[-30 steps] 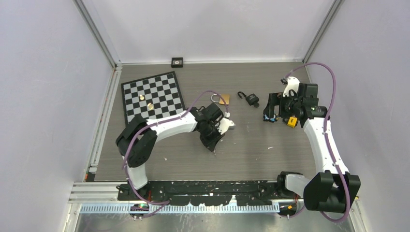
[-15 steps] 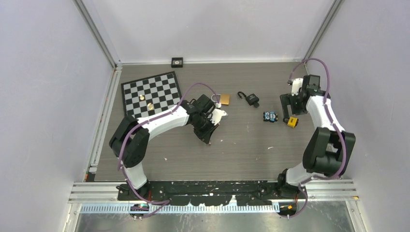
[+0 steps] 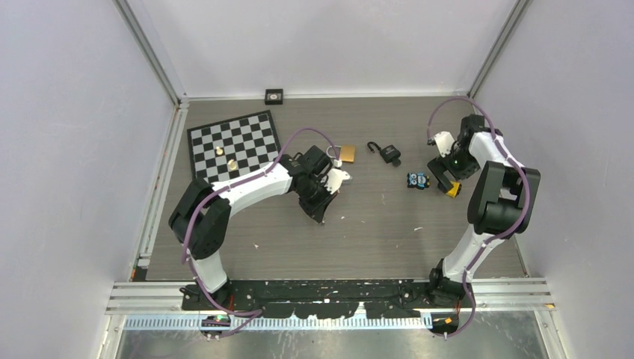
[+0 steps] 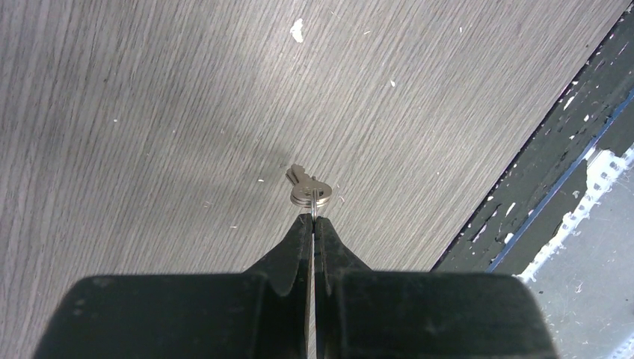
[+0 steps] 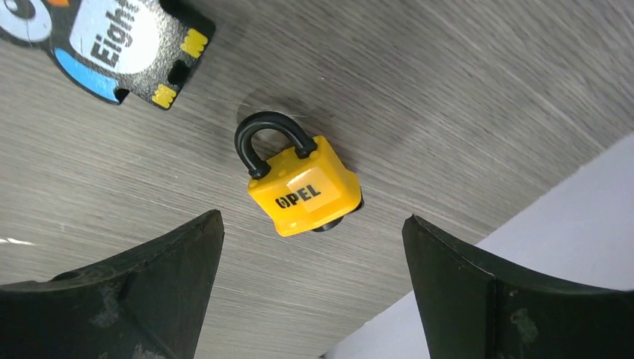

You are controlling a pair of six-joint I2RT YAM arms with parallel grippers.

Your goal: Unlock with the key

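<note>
At the table's right edge, the right gripper hangs wide open over a yellow padlock. The left gripper pinches the key, which probably next needs lining up with the keyhole.

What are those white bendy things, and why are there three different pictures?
They are two robot arms bolted to a table. The big picture looks down from above. The other two come from little cameras on each arm's wrist. The left gripper is shut, pinching a small silver key. The right gripper is open above a yellow padlock. Also on the table are a black padlock, a brass padlock, a checkerboard and a small blue-and-white item.
</note>
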